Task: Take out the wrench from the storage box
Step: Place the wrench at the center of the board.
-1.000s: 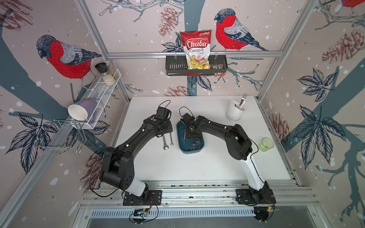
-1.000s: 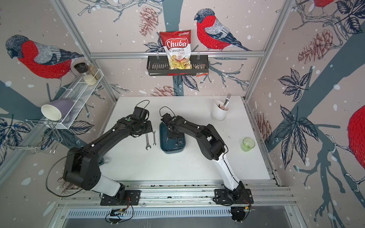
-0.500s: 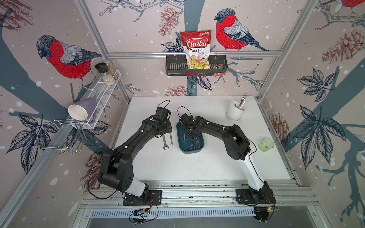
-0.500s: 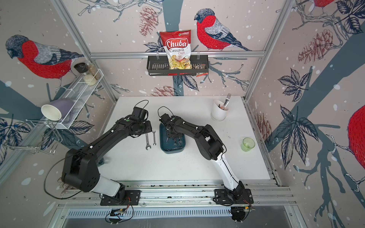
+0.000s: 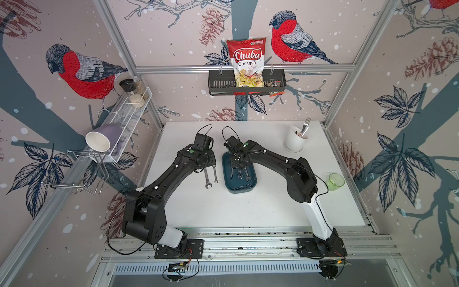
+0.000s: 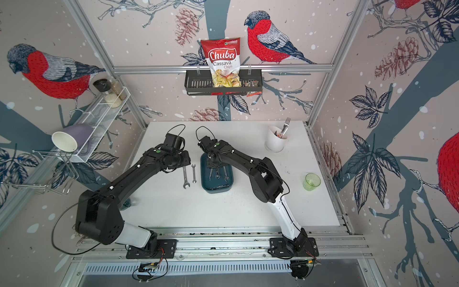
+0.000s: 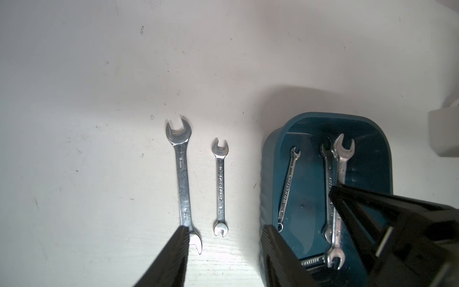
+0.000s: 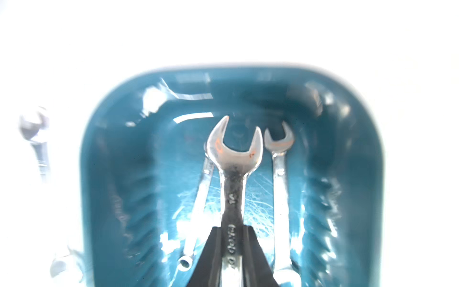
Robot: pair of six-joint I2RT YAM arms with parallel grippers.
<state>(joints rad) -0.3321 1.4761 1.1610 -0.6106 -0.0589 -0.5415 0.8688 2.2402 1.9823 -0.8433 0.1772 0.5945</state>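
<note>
The right gripper (image 8: 232, 229) is closed narrow on the shank of the wrench (image 8: 234, 154), one finger on each side. The wrench is a silver open-ended tool with a dark, stamped shank. Its open head projects ahead of the gripper, over the smooth floor of the teal storage box (image 8: 109, 174) and just beside a smaller wrench (image 8: 279, 146). The left gripper (image 7: 224, 231) stands half open and empty over two wrenches (image 7: 182, 174) on the desk (image 7: 99, 124).
</note>
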